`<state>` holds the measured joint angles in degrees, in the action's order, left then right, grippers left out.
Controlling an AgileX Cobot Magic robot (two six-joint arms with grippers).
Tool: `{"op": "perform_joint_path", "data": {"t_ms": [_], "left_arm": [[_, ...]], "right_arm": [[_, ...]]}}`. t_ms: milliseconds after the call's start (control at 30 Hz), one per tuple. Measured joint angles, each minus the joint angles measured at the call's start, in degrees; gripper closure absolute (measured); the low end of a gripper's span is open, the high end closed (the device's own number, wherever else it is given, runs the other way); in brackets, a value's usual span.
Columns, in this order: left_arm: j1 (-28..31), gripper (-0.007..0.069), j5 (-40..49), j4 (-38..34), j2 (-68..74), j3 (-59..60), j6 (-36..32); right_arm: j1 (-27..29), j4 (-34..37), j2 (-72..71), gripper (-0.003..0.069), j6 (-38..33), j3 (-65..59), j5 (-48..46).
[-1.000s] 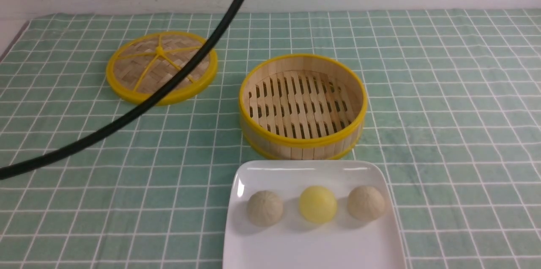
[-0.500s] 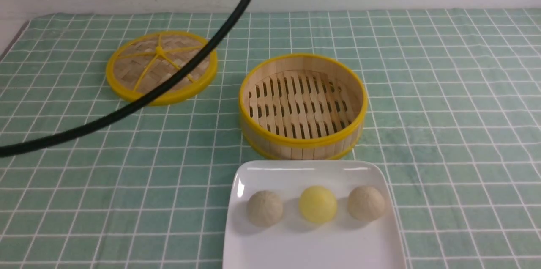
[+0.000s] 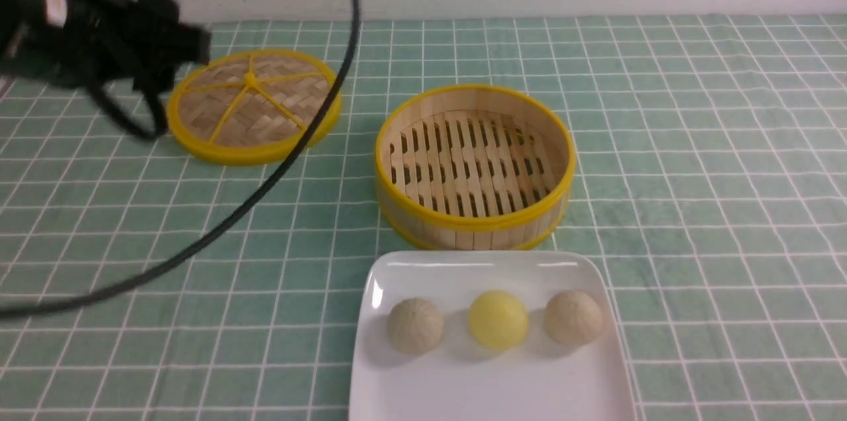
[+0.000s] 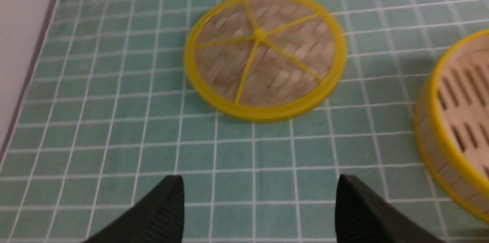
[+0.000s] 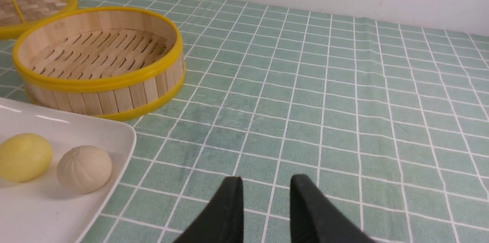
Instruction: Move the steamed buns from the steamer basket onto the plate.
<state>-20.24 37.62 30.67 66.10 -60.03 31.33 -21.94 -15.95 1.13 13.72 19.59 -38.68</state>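
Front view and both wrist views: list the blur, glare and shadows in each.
Front view: the left arm is smeared and blurred, the plate shows a white glare streak near its corner, and the steamed buns cast soft shadows on it. Left wrist view: the lid looks slightly soft. Right wrist view: sharp, with soft shadows under the buns.

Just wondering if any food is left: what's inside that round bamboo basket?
Nothing: the steamer basket shows only its bare slatted floor. All three steamed buns sit on the plate. The basket's near wall hides a thin strip of floor.
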Motion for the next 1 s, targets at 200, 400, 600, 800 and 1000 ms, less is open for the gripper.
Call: {"op": "perform_joint_path", "data": {"t_ms": [200,400,600,800,1000], "left_arm": [[11.66,0.0099,-24.21,2.05,-17.03,30.29,2.74],[25.69,0.0099,-44.7,5.62,-31.87,56.61,2.5],[28.84,0.0099,-39.33,5.36,-45.13,61.44,4.21],[28.85,0.0099,-26.17,4.69,-58.26,61.51,6.47],[28.85,0.0099,-18.41,2.26,-63.92,61.51,6.92]], "right_arm": [[0.0,-0.07,-0.06,0.0447,0.0,0.0,0.0],[0.0,-0.17,-0.06,0.0438,0.0,0.0,0.0],[0.0,-0.17,-0.06,0.0433,0.0,0.0,0.0],[0.0,-0.17,-0.06,0.0426,0.0,0.0,0.0],[0.0,-0.17,-0.06,0.0423,0.0,0.0,0.0]]}}
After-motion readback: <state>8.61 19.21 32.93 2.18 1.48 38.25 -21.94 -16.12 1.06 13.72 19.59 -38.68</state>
